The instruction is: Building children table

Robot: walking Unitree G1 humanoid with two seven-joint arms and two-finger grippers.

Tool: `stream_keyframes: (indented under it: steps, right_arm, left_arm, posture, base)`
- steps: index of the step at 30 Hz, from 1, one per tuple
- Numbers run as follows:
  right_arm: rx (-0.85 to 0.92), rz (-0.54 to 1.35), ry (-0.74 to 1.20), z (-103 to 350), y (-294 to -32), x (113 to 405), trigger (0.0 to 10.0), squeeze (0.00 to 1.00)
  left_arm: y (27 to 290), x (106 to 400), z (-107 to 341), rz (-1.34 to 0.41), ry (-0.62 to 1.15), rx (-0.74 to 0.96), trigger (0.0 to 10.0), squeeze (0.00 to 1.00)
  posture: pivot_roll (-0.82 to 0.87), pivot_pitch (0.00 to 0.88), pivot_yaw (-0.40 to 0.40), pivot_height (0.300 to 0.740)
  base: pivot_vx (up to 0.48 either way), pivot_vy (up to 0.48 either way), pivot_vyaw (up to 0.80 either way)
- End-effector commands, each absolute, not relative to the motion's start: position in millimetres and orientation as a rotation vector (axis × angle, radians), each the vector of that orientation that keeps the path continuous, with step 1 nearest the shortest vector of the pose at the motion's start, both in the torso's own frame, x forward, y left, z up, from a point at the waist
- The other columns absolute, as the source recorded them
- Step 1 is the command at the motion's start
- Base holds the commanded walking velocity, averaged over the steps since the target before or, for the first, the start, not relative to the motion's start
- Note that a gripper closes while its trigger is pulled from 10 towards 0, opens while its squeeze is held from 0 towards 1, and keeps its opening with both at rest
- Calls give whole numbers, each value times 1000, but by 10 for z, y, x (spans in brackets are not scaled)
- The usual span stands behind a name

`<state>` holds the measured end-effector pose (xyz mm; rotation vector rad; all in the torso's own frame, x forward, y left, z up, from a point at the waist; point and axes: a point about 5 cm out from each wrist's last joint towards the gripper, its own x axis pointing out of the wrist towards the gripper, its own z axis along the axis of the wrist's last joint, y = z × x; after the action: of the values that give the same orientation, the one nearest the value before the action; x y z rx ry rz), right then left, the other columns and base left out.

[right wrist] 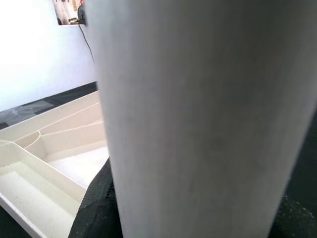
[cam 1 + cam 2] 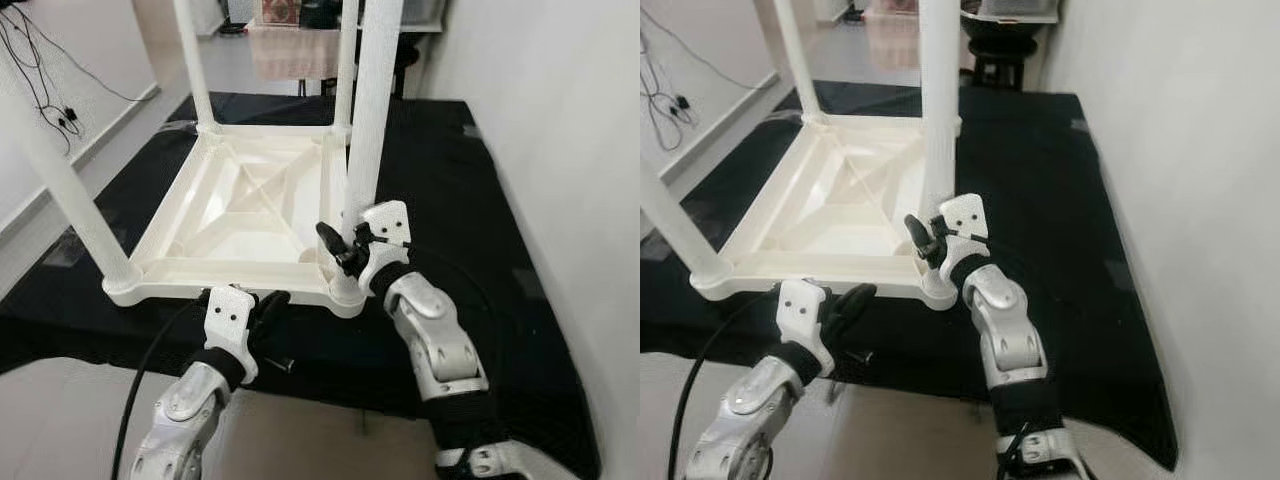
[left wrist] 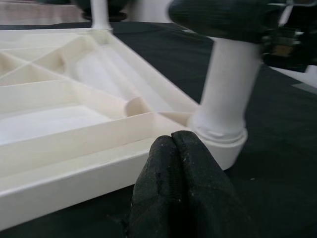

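1. The tabletop (image 2: 262, 215) lies upside down on the black mat (image 2: 470, 190), four legs standing up.
2. The right gripper (image 2: 345, 245) clasps the near-right leg (image 2: 368, 130) low; twist squarely into its socket.
3. The left gripper (image 2: 262, 312), fingers pressed together, braces the near rim; maintain that pressure.

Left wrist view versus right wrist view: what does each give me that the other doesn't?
Left wrist: the left gripper with fingers shut, tips against the near rim of the upturned white plastic table top, plus the leg's base in its corner socket.
Right wrist: the right gripper's black fingers wrapped around the white tubular table leg, very close.
Both: that leg, the ribbed underside, the black mat.
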<state>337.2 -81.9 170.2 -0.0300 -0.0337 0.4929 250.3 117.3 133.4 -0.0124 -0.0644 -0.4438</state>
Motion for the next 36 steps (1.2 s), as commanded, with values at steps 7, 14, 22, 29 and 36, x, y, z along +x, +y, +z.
stream_keyframes:
  steps: [7, 14, 22, 29, 36]
  right_arm:
    - [-5, 420, 120, 1414, -866, 3346, 10000, 0]
    - [29, 846, -67, 1888, -890, 3419, 10000, 322]
    - [-71, 1087, -64, 1994, -1129, 3508, 10000, 0]
    - [-32, 1153, -57, 2066, -1220, 3607, 0, 0]
    - [-16, 1152, -37, 2027, -1286, 3653, 0, 0]
  left_arm:
    - [1183, 2499, 1320, -444, -55, -11, 10000, 0]
    - [1160, 2498, 1319, -446, -55, -14, 10000, 0]
    - [1150, 2496, 1319, -445, -56, -18, 10000, 0]
    - [1150, 2495, 1316, -448, -55, -16, 10000, 0]
    - [1148, 2485, 1309, -450, -53, -15, 10000, 0]
  posture:
    - [81, 94, -17, 740]
    - [90, 91, -28, 740]
    - [95, 89, -31, 740]
    - [101, 88, -30, 740]
    - [101, 86, -29, 740]
  base:
    - [0, 0, 0]
    - [0, 0, 0]
    - [0, 0, 0]
    - [0, 0, 0]
    - [0, 0, 0]
